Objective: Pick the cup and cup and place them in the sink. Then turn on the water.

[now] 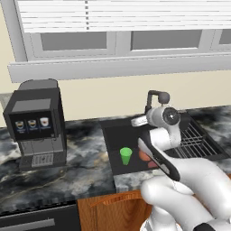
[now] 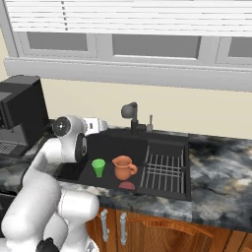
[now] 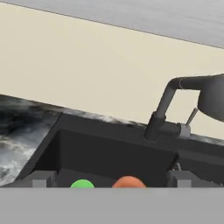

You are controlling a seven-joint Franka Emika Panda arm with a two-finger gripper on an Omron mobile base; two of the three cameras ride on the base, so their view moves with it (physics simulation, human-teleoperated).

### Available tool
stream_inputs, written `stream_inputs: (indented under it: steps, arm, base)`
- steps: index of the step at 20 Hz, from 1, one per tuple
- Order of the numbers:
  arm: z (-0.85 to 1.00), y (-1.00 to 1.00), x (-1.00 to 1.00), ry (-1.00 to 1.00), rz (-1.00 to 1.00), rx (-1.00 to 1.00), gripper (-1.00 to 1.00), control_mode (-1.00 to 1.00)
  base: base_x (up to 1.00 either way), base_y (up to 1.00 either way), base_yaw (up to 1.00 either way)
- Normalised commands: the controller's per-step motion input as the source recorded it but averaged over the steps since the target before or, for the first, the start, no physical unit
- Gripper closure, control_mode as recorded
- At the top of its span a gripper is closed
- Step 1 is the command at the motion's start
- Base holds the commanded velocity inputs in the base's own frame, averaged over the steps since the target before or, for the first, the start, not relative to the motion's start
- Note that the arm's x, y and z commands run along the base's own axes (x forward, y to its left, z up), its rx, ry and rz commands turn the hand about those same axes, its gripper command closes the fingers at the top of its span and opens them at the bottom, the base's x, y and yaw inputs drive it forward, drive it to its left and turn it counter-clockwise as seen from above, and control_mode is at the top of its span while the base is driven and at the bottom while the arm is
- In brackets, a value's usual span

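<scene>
We see the green cup (image 2: 99, 167) standing in the sink (image 2: 162, 139), our hand (image 3: 112, 181) wide open and empty, faucet (image 2: 131, 114) still dry.

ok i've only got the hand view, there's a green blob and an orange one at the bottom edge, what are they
Observer: The green one is a green cup, standing upright on the floor of the sink.
Operator: and the orange one
Observer: A terracotta jug with a handle, upright just right of the cup and apart from it.
Operator: anything else in the basin near them
Observer: A small reddish shape sits at the near edge in front of the jug; too much of it is hidden to say what it is.
</scene>
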Motion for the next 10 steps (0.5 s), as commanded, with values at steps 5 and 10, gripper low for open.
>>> stream_inputs:
  steps: [5, 10]
  arm:
    - [0.63, 0.00, -0.78, 0.19, -0.05, -0.04, -1.00, -1.00]
    - [0.61, 0.01, -0.75, 0.33, -0.04, -0.10, -1.00, -1.00]
  base:
    - [0.00, 0.00, 0.00]
    - [0.00, 0.00, 0.00]
